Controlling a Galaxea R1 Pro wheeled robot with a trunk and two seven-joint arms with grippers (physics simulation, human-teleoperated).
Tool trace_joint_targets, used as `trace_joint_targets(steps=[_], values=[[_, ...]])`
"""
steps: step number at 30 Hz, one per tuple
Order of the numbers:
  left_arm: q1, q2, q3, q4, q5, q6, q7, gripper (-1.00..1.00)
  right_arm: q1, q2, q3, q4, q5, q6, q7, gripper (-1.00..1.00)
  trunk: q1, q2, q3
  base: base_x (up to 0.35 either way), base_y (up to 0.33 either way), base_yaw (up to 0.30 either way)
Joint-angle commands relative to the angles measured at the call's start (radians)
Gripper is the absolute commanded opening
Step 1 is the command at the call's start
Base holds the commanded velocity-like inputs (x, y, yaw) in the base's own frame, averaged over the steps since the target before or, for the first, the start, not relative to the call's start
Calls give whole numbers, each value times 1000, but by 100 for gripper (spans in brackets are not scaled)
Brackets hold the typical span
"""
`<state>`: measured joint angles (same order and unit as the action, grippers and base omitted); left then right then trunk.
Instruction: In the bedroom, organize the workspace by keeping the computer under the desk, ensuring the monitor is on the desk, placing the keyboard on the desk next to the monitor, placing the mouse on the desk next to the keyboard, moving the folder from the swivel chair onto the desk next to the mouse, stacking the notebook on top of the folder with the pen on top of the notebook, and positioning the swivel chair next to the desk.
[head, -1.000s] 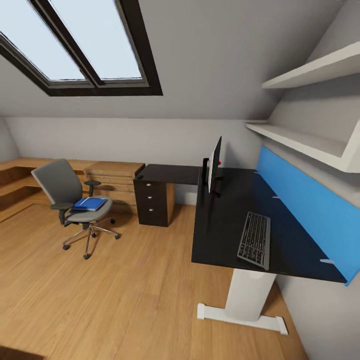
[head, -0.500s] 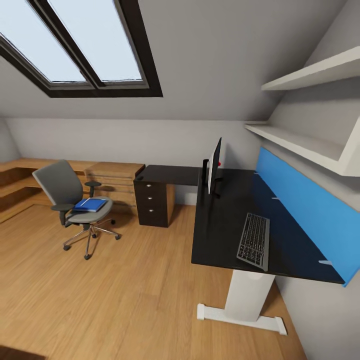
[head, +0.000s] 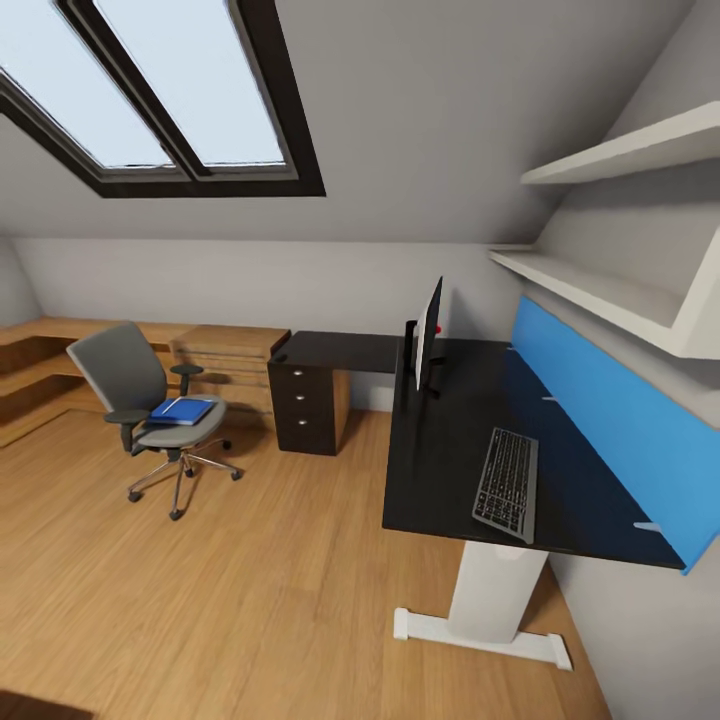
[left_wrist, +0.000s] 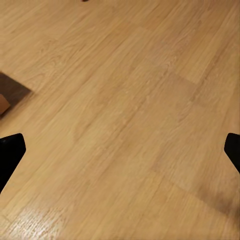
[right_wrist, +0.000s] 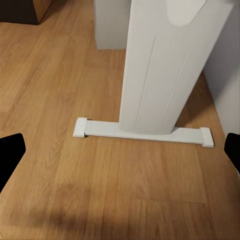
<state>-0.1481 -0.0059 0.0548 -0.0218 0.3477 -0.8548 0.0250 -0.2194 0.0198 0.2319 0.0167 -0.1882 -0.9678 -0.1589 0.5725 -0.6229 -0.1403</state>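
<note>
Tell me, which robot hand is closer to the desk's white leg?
Probably the right. The right gripper hangs over the floor with the white leg just ahead of it. The left gripper looks down at wooden floor with no leg near.

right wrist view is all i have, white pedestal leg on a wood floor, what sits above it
Observer: In the head view, a flat grey keyboard lies on the glossy black desk top that it carries.
Operator: monitor there too
Observer: Yes, a thin black monitor stands upright farther back.
Operator: where's the folder
Observer: The bright blue folder lies on the seat of the grey swivel chair, apart from the desk.
</note>
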Motion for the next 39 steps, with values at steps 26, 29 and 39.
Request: trace_joint_targets(steps=[26,29,39], values=[[-1,0,5,0,-6,-3,4,100,-1,-1,9,2,-7,-3,-4,100,-99,181,78,0,0,-14],[-1,0,5,0,-6,-3,3,100,-1,-1,9,2,-6,-3,-4,100,-111,202,88,0,0,0],[-1,0,5,0,-5,-3,3,100,-1,-2,9,2,-5,-3,-2,100,-122,223,97,0,0,0]])
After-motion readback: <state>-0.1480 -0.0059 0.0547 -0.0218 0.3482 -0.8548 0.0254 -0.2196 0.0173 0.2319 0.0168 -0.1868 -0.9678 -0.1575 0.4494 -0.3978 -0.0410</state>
